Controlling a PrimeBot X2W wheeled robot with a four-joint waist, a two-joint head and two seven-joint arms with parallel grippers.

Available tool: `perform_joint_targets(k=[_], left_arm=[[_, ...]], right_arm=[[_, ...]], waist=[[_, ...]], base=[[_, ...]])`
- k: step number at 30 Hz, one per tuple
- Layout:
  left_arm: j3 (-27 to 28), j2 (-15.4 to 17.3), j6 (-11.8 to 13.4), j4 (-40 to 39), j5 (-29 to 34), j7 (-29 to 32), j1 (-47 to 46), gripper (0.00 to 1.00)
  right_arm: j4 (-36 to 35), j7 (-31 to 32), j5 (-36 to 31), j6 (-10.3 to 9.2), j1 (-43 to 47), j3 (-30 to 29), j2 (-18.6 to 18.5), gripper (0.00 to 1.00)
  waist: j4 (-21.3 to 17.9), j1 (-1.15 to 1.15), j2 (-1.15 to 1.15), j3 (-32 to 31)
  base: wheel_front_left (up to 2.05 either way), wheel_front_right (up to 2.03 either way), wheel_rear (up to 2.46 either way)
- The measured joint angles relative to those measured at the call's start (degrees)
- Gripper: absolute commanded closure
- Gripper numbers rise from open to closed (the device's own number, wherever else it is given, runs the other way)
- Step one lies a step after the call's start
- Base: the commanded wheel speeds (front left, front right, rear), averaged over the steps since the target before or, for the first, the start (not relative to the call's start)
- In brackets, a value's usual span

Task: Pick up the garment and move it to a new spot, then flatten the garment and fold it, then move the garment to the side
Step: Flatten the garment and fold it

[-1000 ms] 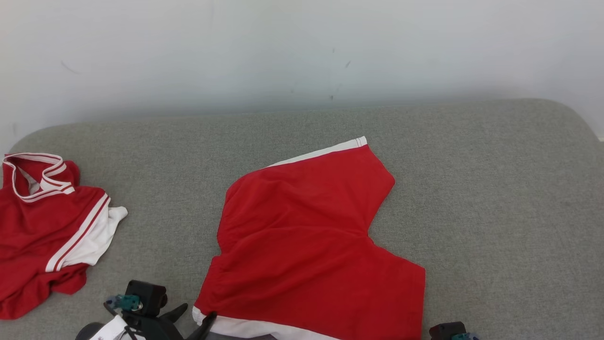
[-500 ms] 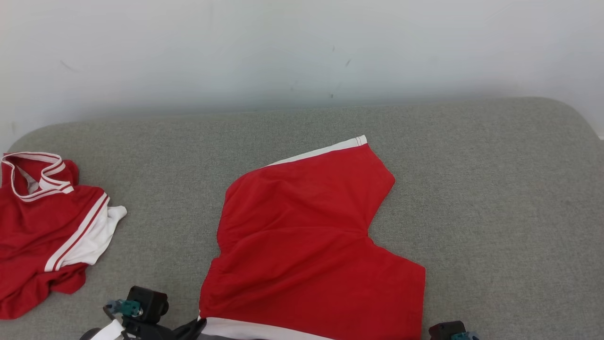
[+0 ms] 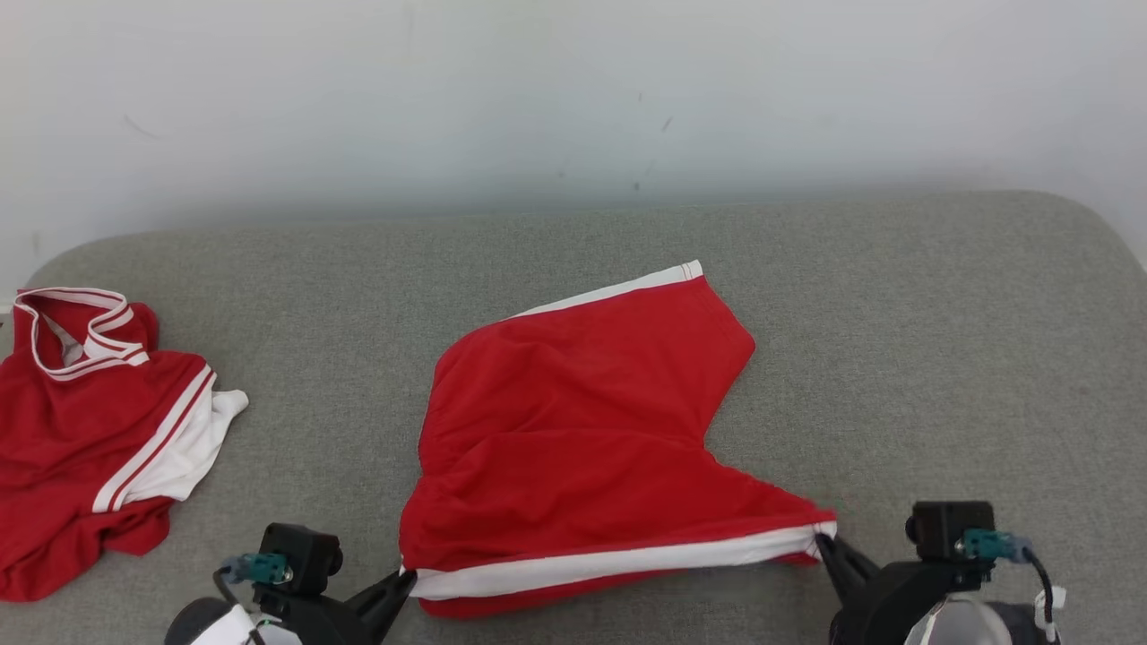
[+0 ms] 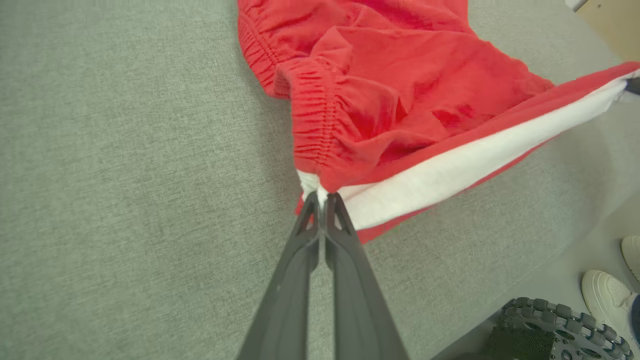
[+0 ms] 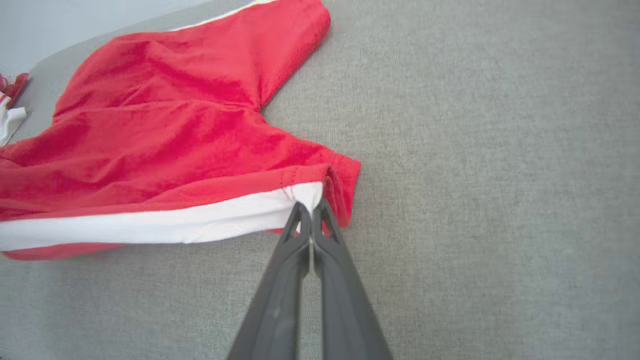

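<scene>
Dark fingers up front: the left end effector (image 3: 408,578) is pinched tight on the waistband corner of the red shorts (image 3: 582,421). The right end effector (image 3: 820,540) is clamped on the leg-hem corner. Both grip the white side stripe (image 3: 609,564), which runs taut between them. That near edge looks lifted a bit, while the rest of the shorts lies mid-way across the grey fabric surface (image 3: 941,358). Off to the left, well apart, sits a crumpled red-and-white top (image 3: 81,430). Pale wall (image 3: 573,90) behind.
</scene>
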Motion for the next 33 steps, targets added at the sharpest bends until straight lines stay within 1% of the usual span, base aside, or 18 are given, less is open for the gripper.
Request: perform_joint_targets(k=[6,9,13,17,22,25,28,33], left_arm=[[0.0,-0.8,2.7,-2.7,1.2,0.1,0.0,1.00],[-0.5,-0.7,2.7,-3.9,1.2,0.7,0.3,1.00],[-0.8,-0.3,3.4,-5.7,1.1,1.5,2.9,1.00],[-0.8,0.3,4.2,-7.6,0.5,2.0,6.1,1.00],[-0.6,0.4,4.7,-9.6,-0.1,3.1,6.2,1.00],[0.1,0.4,4.7,-10.0,-1.9,3.8,5.6,1.00],[0.8,0.0,4.7,-9.7,-1.9,5.0,2.9,1.00],[1.7,-2.8,5.8,-8.6,-1.9,6.8,-4.4,1.00]], right_arm=[[-3.9,0.2,0.1,0.71,-1.7,-0.3,-1.4,1.00],[-5.7,1.1,0.1,0.78,-0.2,-0.7,-2.6,1.00],[-7.2,2.8,1.0,0.77,4.1,-1.1,-2.8,1.00],[-8.8,4.2,1.0,0.67,5.6,-2.0,-3.6,1.00],[-12.0,5.4,1.0,0.45,5.9,-2.9,-4.1,1.00],[-13.2,6.9,1.0,0.62,2.3,-2.9,-5.3,1.00],[-13.2,8.8,0.4,1.79,-4.5,-2.2,-7.4,1.00],[-10.5,12.5,0.4,3.48,-15.0,-1.5,-9.2,1.00]], waist=[[0.2,0.00,0.00,0.1],[0.8,0.00,0.00,0.1],[1.7,0.00,0.00,0.0],[2.3,0.00,0.00,-0.2],[2.9,0.00,0.00,0.2],[3.1,0.00,0.00,1.0],[3.3,0.00,0.00,2.1],[3.6,0.00,0.00,4.6]], base=[[0.00,0.00,0.00],[0.00,0.00,0.00],[0.00,0.00,0.00],[0.00,0.00,0.00],[0.00,0.00,0.00],[0.00,0.00,0.00],[0.00,0.00,0.00],[0.00,0.00,0.00]])
